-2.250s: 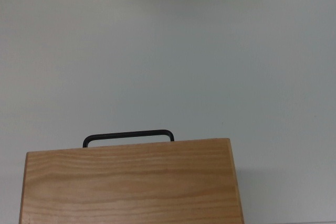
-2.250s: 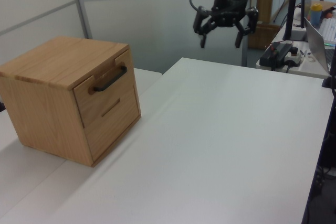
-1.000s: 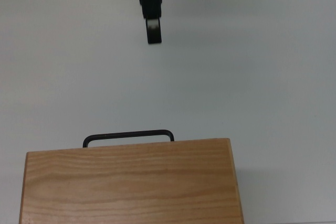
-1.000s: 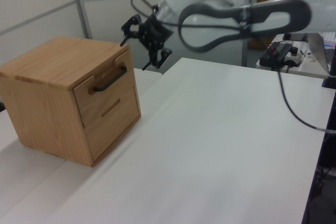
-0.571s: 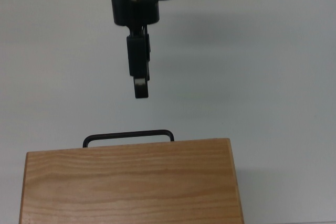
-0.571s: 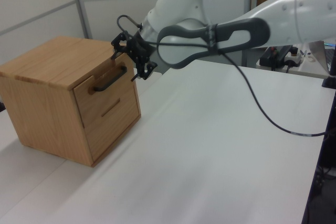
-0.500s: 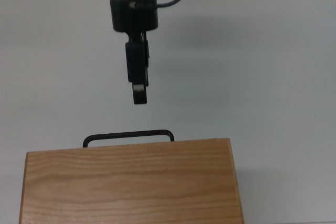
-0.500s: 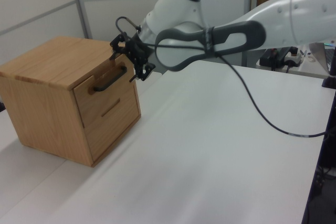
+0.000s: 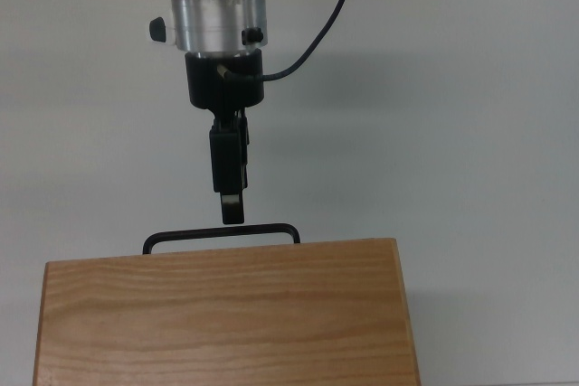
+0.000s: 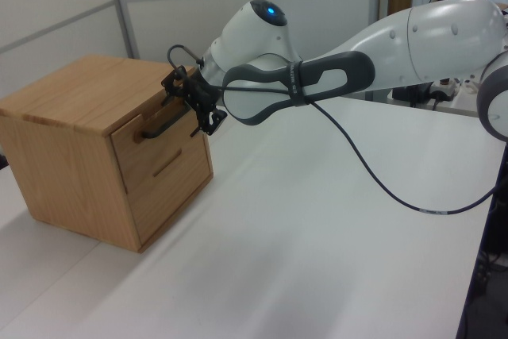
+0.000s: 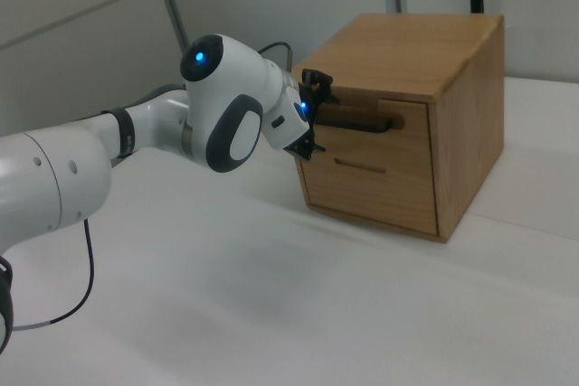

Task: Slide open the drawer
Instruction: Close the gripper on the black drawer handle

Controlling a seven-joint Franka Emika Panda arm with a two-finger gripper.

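The end effector [image 9: 233, 214] is seen at the thin black bar handle [image 9: 221, 233] of the upper drawer [image 10: 155, 139], its fingers spread above and below the bar and not yet closed on it, and the bar's long axis is laid across the approach line, level with the bench [image 9: 452, 133]. The drawer is found shut, flush in the front of a light, grained wooden cabinet [image 9: 226, 314] at the bench's edge, with a second slotted drawer front [image 11: 366, 183] beneath it; a straight pull away from the cabinet face is judged to be what the move needs.
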